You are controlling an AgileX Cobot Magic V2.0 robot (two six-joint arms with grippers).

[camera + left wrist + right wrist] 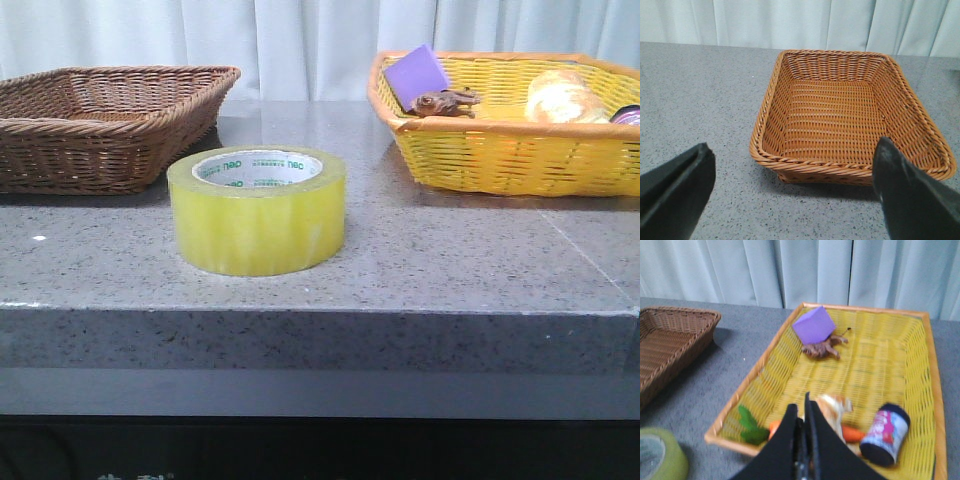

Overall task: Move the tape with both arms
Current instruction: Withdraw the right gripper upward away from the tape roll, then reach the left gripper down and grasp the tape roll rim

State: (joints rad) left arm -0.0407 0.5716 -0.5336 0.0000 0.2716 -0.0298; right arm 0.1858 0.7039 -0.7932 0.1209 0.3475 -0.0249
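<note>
The tape (pixel 257 210) lay flat on the grey speckled table (pixel 450 270), near its front edge, between the brown wicker basket (pixel 100 125) on the left and the yellow basket (pixel 500 150) on the right, touching neither. My left gripper (pixel 790 200) hung spread wide over the table just before the brown basket, holding nothing. My right gripper (pixel 802 440) had its 2 fingers pressed together above the yellow basket's near rim, over a carrot (pixel 852 432). In that basket lay a purple block (pixel 813 325), a brown toy creature (pixel 822 347) and a small printed can (pixel 885 432).
</note>
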